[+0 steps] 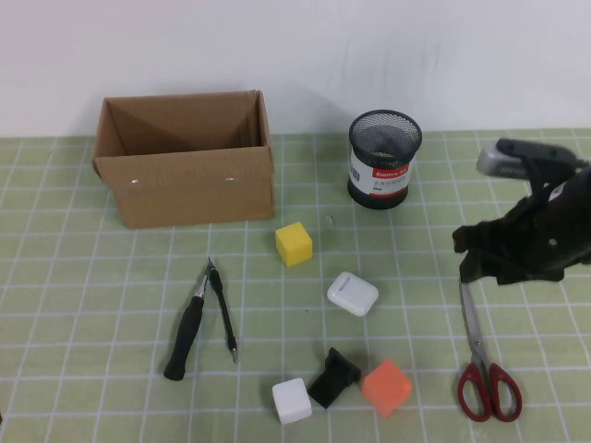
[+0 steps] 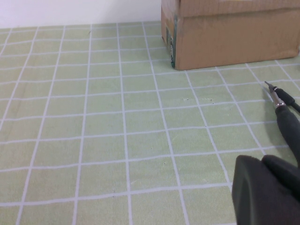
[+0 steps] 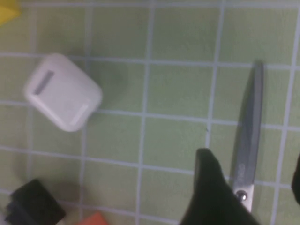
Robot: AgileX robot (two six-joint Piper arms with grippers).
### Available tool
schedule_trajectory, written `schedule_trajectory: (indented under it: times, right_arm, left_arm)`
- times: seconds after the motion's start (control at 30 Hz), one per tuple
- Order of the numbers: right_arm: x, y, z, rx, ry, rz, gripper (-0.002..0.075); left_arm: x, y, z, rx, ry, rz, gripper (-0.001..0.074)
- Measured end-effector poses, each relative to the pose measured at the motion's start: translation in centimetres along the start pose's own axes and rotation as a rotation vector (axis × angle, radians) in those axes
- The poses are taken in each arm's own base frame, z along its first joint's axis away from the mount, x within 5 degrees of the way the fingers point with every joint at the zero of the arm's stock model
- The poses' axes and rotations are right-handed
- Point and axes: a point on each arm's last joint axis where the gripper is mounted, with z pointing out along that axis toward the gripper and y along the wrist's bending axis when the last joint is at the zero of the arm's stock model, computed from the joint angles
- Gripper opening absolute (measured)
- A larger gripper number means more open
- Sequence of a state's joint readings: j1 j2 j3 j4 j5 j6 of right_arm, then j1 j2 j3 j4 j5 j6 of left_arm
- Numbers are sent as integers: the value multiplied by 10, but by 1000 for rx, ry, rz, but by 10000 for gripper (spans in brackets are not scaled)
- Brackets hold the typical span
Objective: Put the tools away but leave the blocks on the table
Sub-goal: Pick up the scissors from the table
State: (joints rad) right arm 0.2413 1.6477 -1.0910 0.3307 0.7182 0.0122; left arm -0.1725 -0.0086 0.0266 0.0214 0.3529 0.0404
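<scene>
The red-handled scissors (image 1: 485, 355) lie on the table's green mat (image 1: 111, 277) at the right, blades pointing away. My right gripper (image 1: 480, 268) hovers over the blades, open; in the right wrist view its fingers (image 3: 208, 187) straddle the scissors (image 3: 248, 126) near the pivot. The black-handled screwdriver (image 1: 187, 328) and the thin black rod (image 1: 224, 316) lie at the left front. The yellow block (image 1: 294, 244), white block (image 1: 292, 401) and orange block (image 1: 386, 388) sit on the mat. My left gripper (image 2: 265, 187) is shut and empty, raised near the screwdriver (image 2: 288, 124); it is outside the high view.
An open cardboard box (image 1: 185, 171) stands at the back left. A black mesh cup (image 1: 383, 159) stands at the back centre. A white glossy case (image 1: 353, 293) and a small black angular piece (image 1: 334, 377) lie among the blocks.
</scene>
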Motion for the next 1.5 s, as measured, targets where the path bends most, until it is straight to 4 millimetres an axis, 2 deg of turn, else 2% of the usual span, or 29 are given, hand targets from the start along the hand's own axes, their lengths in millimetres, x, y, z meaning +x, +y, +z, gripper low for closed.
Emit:
schedule_trajectory:
  times: [0.2,0.4,0.53,0.8,0.93,1.0,1.1,1.13,1.33,1.5]
  right_arm:
    - [3,-1,12,76,36,-24,323]
    - [11,18,18,197,20,-153,323]
    - [15,27,27,205,29,-170,323]
    - [21,19,60,238,122,-151,320]
    - [26,14,73,262,184,-143,243]
    - [28,13,75,271,206,-133,169]
    - [30,12,75,278,223,-131,14]
    - [30,12,75,280,225,-128,-8]
    - [27,13,74,280,223,-126,-7]
    - [5,25,61,264,176,-182,-7]
  left_arm:
    - [0,0,0,0,0,0,-3]
    - [0,0,0,0,0,0,-4]
    - [0,0,0,0,0,0,-3]
    - [0,0,0,1,0,-3,-3]
    - [0,0,0,3,0,-7,-3]
    - [0,0,0,3,0,-7,-3]
    - [0,0,0,3,0,-7,-3]
    - [0,0,0,3,0,-7,-3]
    - [0,0,0,3,0,-7,-3]
    - [0,0,0,3,0,-7,-3]
